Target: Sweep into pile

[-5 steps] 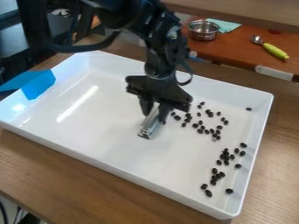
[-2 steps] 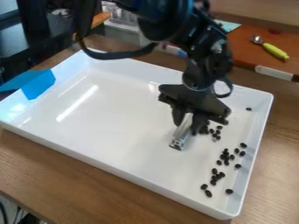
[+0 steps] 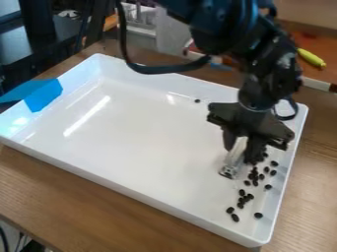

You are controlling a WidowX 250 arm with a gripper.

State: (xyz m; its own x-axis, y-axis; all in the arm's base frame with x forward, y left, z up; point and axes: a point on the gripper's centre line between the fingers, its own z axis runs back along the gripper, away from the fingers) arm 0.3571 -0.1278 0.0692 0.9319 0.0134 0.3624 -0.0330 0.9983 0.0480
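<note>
My gripper hangs low over the right part of the white tray, shut on a silver-grey bar-like tool whose lower end meets the tray floor. Just right of the tool, small dark beans lie close together, some partly hidden behind the gripper. More beans are scattered below them toward the tray's lower right corner. A single bean lies apart near the back wall.
The tray's raised walls surround the beans, with the right wall close to the gripper. A blue piece sits over the left corner. Behind the tray is a yellow-green handle.
The gripper and tool have moved right and slightly toward the camera. The upper group of beans has shifted right, closer to the others, and one bean now shows near the back wall.
</note>
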